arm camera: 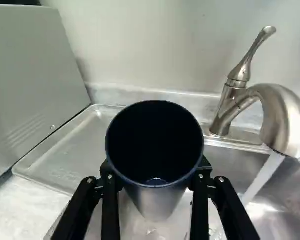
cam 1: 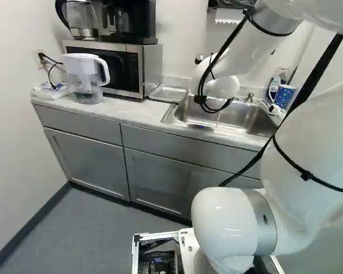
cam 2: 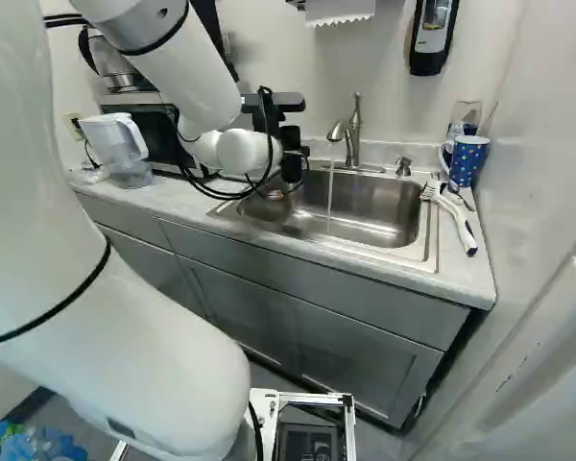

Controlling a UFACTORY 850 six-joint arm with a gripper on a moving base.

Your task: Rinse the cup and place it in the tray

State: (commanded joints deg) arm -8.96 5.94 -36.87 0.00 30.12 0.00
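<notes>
Here, one cup [arm camera: 155, 145] between two fingers [arm camera: 110, 212]; one tray [arm camera: 72, 150]; one faucet [arm camera: 282, 115]

We held the cup [arm camera: 154, 197] between the jaws, one pressed to each side, its dark mouth facing us, a small glint at its bottom. Ahead of the jaws, off to one side, we saw the tray [arm camera: 65, 162] beside a grey box [arm camera: 32, 85]. Off their other side, the tap [arm camera: 282, 117] ran water [arm camera: 262, 177] into the sink [arm camera: 232, 160], apart from the cup.
</notes>
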